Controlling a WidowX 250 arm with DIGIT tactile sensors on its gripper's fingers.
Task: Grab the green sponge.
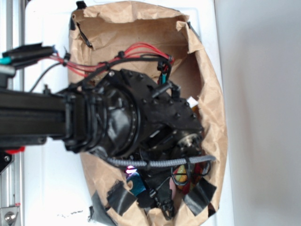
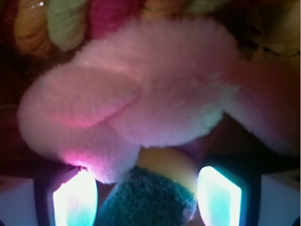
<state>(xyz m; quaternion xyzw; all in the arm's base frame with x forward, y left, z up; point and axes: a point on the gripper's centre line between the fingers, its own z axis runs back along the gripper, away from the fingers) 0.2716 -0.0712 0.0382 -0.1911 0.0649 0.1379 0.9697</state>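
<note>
White tabletop (image 1: 42, 188), brown paper bag (image 1: 211, 94) on it, arm reaching deep inside. Gripper (image 2: 146, 195) open, glowing fingers (image 2: 75, 200) spread either side of green sponge (image 2: 150, 200); contact not clear. Sponge near, low in wrist view: dark scouring face up, yellow foam behind. Pink plush pig (image 2: 141, 94) just beyond, overlapping left finger. Braided rope (image 2: 66, 19) far back. To do well: centre on sponge, go lower, close slowly, keep plush fur out of grip.

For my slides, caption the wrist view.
Open gripper straddling the green sponge, pink plush crowding above, braided rope behind.
</note>
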